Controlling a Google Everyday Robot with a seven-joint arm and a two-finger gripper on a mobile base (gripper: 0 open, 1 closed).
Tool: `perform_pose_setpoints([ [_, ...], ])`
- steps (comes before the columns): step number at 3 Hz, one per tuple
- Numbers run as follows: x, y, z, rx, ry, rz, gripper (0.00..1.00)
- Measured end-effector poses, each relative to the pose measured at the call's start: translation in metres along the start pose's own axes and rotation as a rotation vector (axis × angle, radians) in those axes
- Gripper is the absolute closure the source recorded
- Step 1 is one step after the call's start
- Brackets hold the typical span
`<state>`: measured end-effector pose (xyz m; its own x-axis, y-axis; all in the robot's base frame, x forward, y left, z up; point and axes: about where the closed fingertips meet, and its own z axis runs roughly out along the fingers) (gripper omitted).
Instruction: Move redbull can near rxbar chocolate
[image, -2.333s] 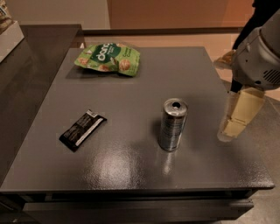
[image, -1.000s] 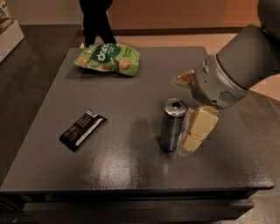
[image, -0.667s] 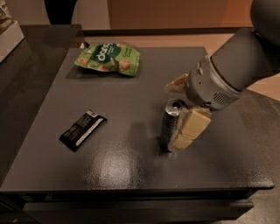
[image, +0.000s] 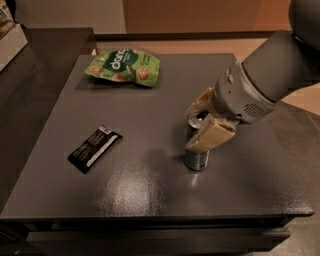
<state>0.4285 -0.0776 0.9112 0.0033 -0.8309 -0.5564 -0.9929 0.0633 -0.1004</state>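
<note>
Axis vertical: your redbull can (image: 196, 159) stands upright, right of centre, well inside the table (image: 150, 185) edges. The gripper (image: 192, 125) is at its top; whether it grips, you cannot tell. Bare tabletop lies between it and the diagonal rxbar chocolate (image: 94, 148) on the left.

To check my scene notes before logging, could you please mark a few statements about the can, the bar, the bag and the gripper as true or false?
1. The redbull can stands upright on the table. True.
2. The rxbar chocolate touches the can. False: it lies apart from it, toward the picture's left.
3. The gripper is at the can's upper part. True.
4. The green snack bag lies on the rxbar chocolate. False: it lies apart, near the table's far edge.
</note>
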Motion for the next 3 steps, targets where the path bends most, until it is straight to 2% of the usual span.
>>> perform_pose_setpoints([
  [1, -0.01, -0.002, -0.005, 0.002, -0.018, -0.011, 0.88],
  [2, -0.04, -0.006, -0.01, 0.008, -0.055, -0.044, 1.0],
  [3, -0.077, -0.01, -0.005, 0.01, -0.097, -0.075, 1.0],
])
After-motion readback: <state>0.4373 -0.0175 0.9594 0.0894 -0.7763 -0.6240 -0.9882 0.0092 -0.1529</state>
